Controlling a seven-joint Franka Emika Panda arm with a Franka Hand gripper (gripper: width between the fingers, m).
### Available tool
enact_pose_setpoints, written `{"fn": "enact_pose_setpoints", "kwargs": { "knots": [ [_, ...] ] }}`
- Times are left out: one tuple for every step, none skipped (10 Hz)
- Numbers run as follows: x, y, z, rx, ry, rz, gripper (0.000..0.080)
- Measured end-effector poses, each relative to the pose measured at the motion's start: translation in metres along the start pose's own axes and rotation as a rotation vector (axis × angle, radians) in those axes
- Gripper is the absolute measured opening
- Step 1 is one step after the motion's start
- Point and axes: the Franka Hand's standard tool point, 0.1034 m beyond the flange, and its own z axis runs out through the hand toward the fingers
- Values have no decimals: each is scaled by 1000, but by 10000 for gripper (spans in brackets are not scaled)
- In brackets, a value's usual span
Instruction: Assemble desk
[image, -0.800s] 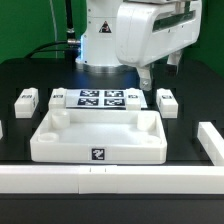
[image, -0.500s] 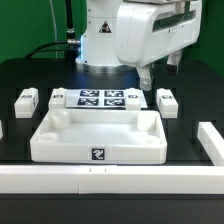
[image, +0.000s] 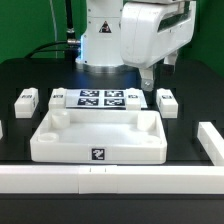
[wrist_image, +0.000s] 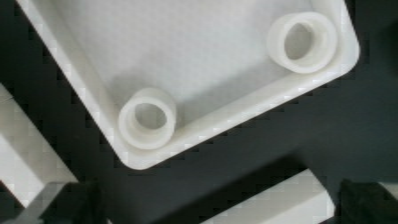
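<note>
Parts of an unbuilt desk lie on a black surface (image: 20, 70). At the exterior view's left sit the outer left leg (image: 25, 99) and the inner left leg (image: 57, 97), apart from each other. The marker board (image: 97, 99) lies flat between the two pairs of legs. The tabletop (image: 130, 150) rests rim-up just in front of the marker board, mid-surface, with nothing fitted into it. The inner right leg (image: 134, 97) and the outer right leg (image: 166, 99) follow. The arm (image: 150, 35) hangs above that right-hand pair, its jaws spread and holding nothing. The rail (image: 210, 140) closes the scene at the right. The wrist view looks down on a tabletop corner, where a round socket (wrist_image: 146, 116) gapes empty.

The risks look plain enough. The inner right leg sits just beside the marker board, so one of the descending jaws could catch the board's edge or knock the leg askew. A leg pinched off-centre would likely tilt and jam at the socket's lip. The tabletop appears loose, so a hard push into a socket could slide it toward the rail.
</note>
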Motion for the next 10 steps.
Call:
{"fn": "enact_pose_setpoints", "kwargs": {
  "knots": [
    [0,0,0,0,0,0,650],
    [0,0,0,0,0,0,650],
    [-2,-1,0,-6,2,-34,650],
    [-17,-12,4,-16,9,-117,650],
    [-37,-25,6,-16,6,-162,650],
    [-54,-32,9,-21,5,-263,650],
    [-76,-38,15,-39,16,-330,650],
    [-91,-37,23,-46,24,-364,650],
    [-90,-36,23,-40,21,-332,650],
    [-90,-36,23,-40,21,-333,650]
  ]
}}
